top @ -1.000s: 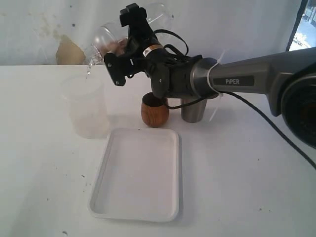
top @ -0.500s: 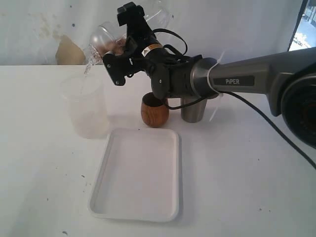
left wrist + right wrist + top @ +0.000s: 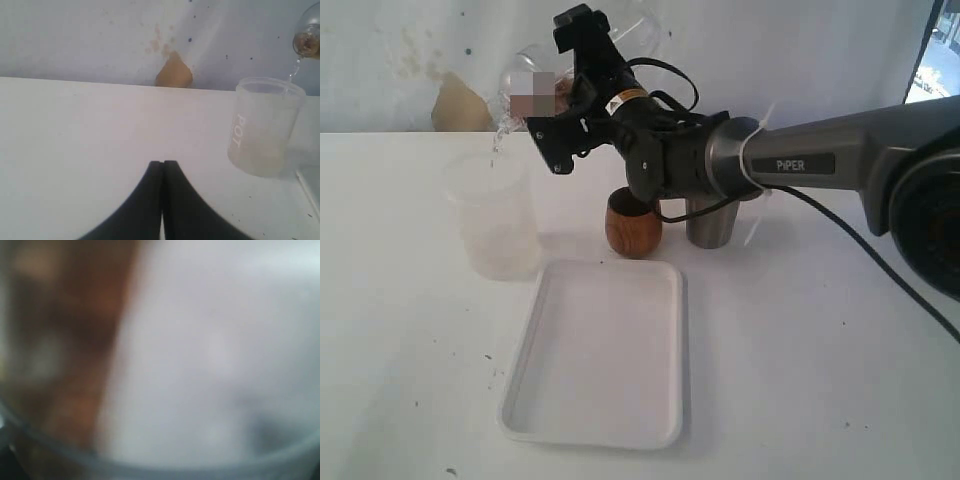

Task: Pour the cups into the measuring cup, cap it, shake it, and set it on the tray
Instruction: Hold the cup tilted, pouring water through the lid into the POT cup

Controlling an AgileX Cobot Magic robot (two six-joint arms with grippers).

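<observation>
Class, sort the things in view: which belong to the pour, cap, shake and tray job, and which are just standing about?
Belongs to the job: wooden cup; steel tumbler; measuring cup, held tilted; tray.
Not part of it: frosted plastic cup, though liquid is streaming into it.

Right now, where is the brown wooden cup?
In the exterior view, the brown wooden cup stands just beyond the far edge of the white tray, with the steel tumbler close on its right.
</observation>
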